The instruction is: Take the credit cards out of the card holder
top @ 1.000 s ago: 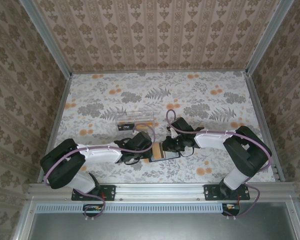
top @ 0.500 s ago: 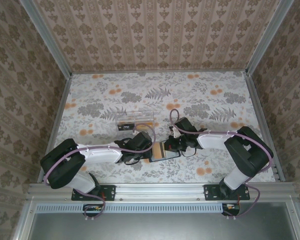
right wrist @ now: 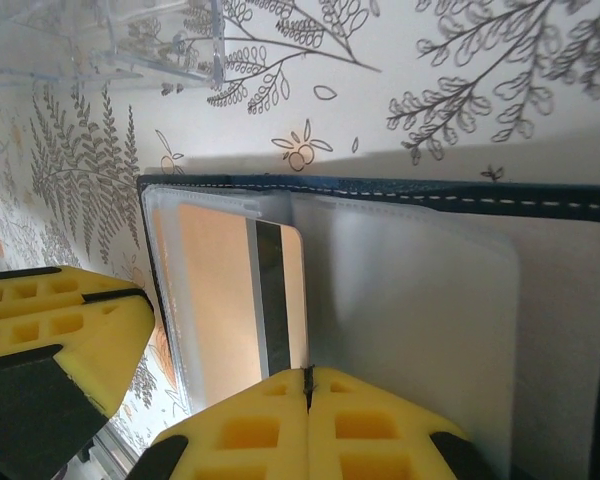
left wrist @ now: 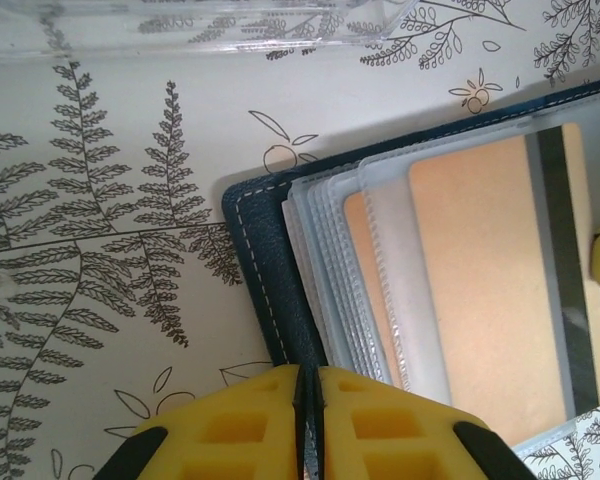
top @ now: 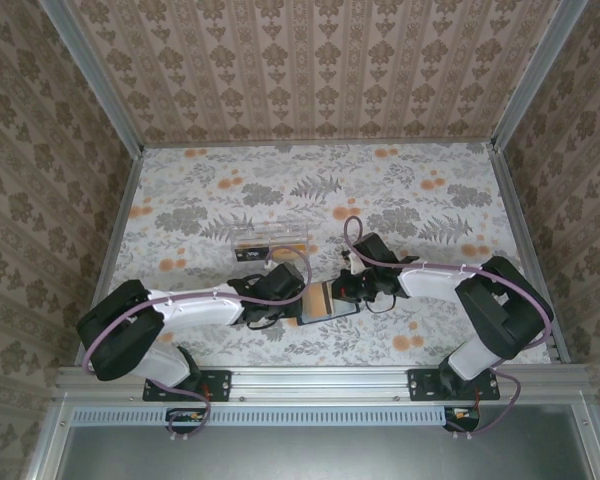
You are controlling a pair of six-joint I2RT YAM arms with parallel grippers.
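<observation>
The dark navy card holder (top: pixel 346 308) lies open on the table between the arms, its clear sleeves fanned out (left wrist: pixel 330 270). My left gripper (left wrist: pixel 308 385) is shut on the holder's navy cover (left wrist: pixel 255 260) at its near edge. An orange credit card (right wrist: pixel 225 290) with a black stripe sticks partly out of a clear sleeve. The card's edge runs into the seam of my right gripper (right wrist: pixel 306 385), which is shut on it. A second orange card (left wrist: pixel 365 270) sits deeper in the sleeves. From above, both grippers meet over the holder, left gripper (top: pixel 298 300), right gripper (top: pixel 340 291).
A clear rectangular plastic box (top: pixel 272 238) stands just beyond the holder, its rim at the top of the left wrist view (left wrist: pixel 230 25). The floral tablecloth (top: pixel 400 190) stretches free behind it. Patterned walls (top: pixel 310 70) close in the table on three sides.
My right gripper has closed its jaws and its arm has shifted slightly to the right. The left gripper has kept its hold on the cover.
</observation>
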